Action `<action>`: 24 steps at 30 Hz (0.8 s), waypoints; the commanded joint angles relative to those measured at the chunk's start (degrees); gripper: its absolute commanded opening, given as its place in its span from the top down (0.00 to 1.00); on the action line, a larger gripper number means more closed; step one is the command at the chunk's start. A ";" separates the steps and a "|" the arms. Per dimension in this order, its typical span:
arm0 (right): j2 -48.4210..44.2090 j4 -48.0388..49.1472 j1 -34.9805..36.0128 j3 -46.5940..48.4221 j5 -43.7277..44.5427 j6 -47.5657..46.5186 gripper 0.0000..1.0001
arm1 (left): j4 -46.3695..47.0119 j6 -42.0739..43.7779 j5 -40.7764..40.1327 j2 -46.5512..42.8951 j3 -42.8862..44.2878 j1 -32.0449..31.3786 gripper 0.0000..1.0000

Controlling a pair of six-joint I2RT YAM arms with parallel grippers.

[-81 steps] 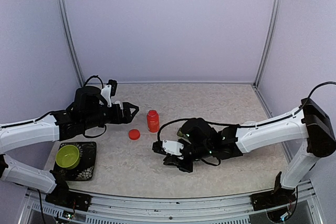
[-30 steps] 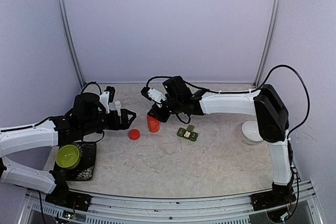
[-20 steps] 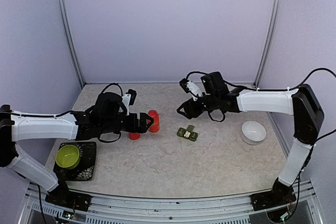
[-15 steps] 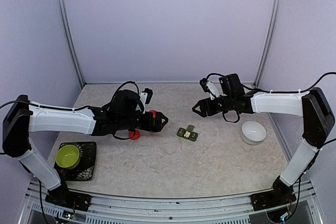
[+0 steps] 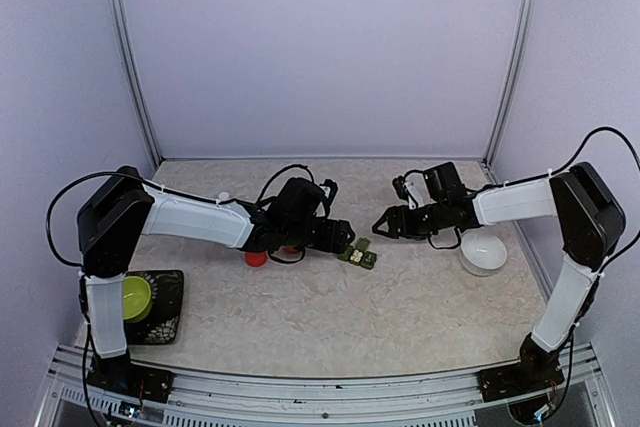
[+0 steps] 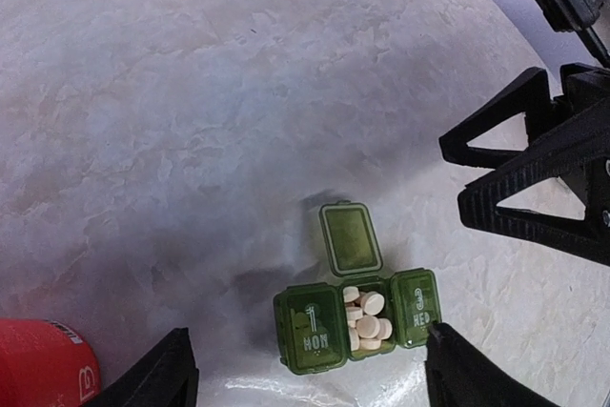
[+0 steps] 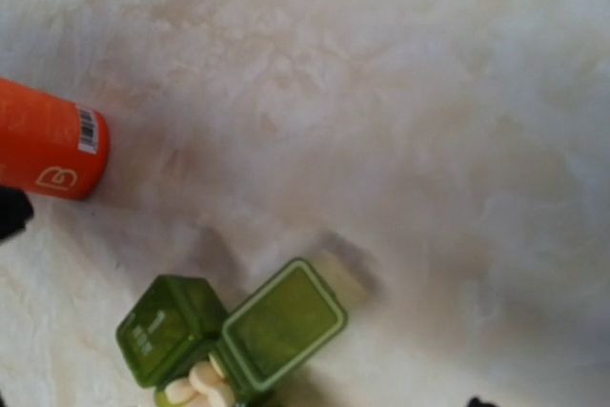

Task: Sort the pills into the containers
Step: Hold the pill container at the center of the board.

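The containers (image 5: 364,260) are a short dark green pill box lying on the table between my two grippers. In the left wrist view the containers (image 6: 416,308) show cells marked 1 and 3 closed, and the middle lid (image 6: 350,238) flipped back. Several whitish pills (image 6: 366,315) fill that middle cell. My left gripper (image 5: 346,238) is open, its fingers (image 6: 160,378) spread to either side of the box. My right gripper (image 5: 381,225) is open and empty, a little beyond the box. The right wrist view shows the containers (image 7: 164,326) and pills (image 7: 191,386) at its lower left.
An orange bottle (image 7: 48,152) stands just left of the pill box, its red cap (image 5: 256,258) lying by it. A white bowl (image 5: 483,252) sits at the right. A lime-green bowl (image 5: 128,297) rests on a black tray (image 5: 170,287) at the near left.
My left arm has swung right, past the orange bottle, until its open fingers straddle the pill box. My right gripper has left the bottle, drawn back to the right and opened wider.
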 commanded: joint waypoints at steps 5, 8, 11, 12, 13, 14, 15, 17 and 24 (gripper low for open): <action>5.05 6.12 -0.82 -0.83 -5.48 7.62 0.29 | 0.17 0.34 0.19 1.89 0.77 0.26 0.32; 6.43 7.83 -0.77 -0.90 -7.04 8.77 0.28 | 0.32 0.23 0.40 2.27 0.22 0.52 0.35; 7.65 9.24 -0.80 -0.46 -8.44 9.88 0.29 | 0.15 0.12 0.63 3.00 0.12 0.93 0.36; 7.97 9.46 -0.77 -0.31 -8.75 10.15 0.29 | 0.07 0.10 0.75 3.19 0.13 1.02 0.36; 8.32 9.69 -0.78 0.00 -9.09 10.36 0.29 | 0.05 0.08 0.84 3.43 0.07 1.14 0.36; 8.63 9.89 -0.77 0.16 -9.28 10.64 0.29 | -0.09 0.03 1.06 3.76 0.29 1.24 0.36; 8.93 10.06 -0.81 0.59 -9.53 10.86 0.29 | -0.37 0.06 1.17 4.17 0.59 1.33 0.36; 9.58 10.26 -0.77 0.97 -9.93 11.34 0.29 | -0.85 0.07 1.55 4.96 1.17 1.34 0.36; 11.34 11.86 -0.82 1.86 -11.25 12.83 0.28 | -1.21 -0.03 1.66 6.55 1.14 1.34 0.45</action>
